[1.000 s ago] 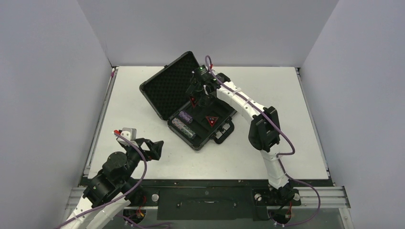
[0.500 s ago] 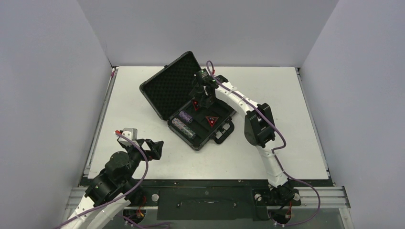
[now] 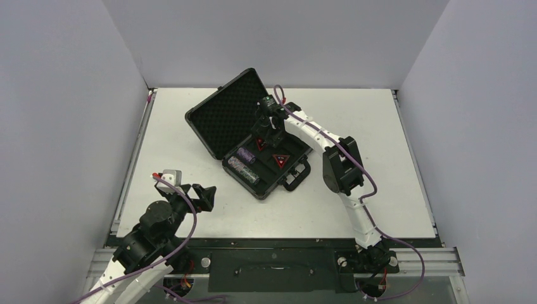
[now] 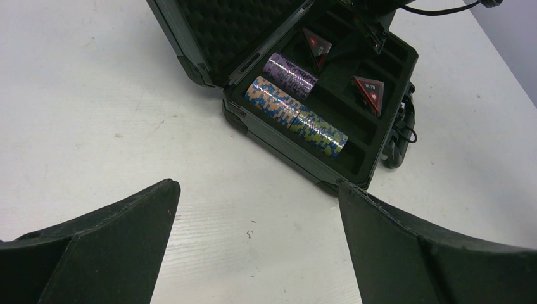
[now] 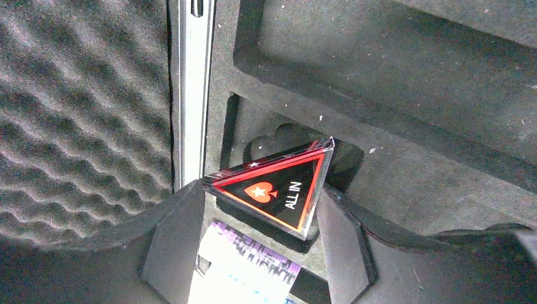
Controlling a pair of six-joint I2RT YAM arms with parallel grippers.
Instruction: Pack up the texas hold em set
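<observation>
Briefcase (image 3: 225, 117) sits open mid-tabletop (image 3: 392, 158), with the lid up at its 10 o'clock and the handle (image 3: 297, 177) at 5. You've got bare tabletop at its 3 and 8 o'clock. Right claw (image 5: 259, 215) is down in the base, tight to the hinge, pinched on the ALL IN token (image 5: 278, 187). Chip stacks (image 4: 296, 116) lie at its 7 o'clock, the second token (image 3: 279, 159) at 5. Left claw (image 4: 253, 253) gapes wide, holding nothing, at the case's 7 o'clock.

text: "ALL IN" | on: red-and-black triangular token (image 5: 278, 187) | sign: red spade with star
</observation>
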